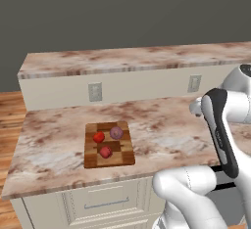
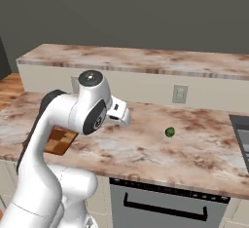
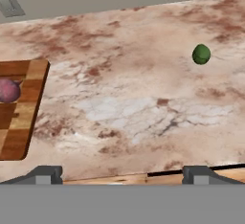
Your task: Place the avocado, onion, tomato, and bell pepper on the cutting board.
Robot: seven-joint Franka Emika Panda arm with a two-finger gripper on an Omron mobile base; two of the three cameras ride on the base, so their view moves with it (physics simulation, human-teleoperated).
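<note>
The gripper (image 3: 122,174) hangs above the marble counter (image 3: 129,108) with its jaws spread wide and nothing between them. In the hand view its two dark fingertips (image 3: 45,174) stand far apart at the bottom, over bare stone.

The avocado (image 3: 201,54) lies on the counter ahead of the gripper and off to its right, well apart from it. In the right base view the avocado (image 2: 169,132) sits alone on the stone, to the right of the arm's wrist.

The cutting board (image 3: 21,113) lies to the gripper's left, near but not under it. The onion (image 3: 8,90) rests on it. From the left base view the cutting board (image 1: 125,157) carries three vegetables: the onion (image 1: 116,133), the tomato (image 1: 99,137) just beside it, and the bell pepper (image 1: 105,151) nearer the counter's front edge.
</note>
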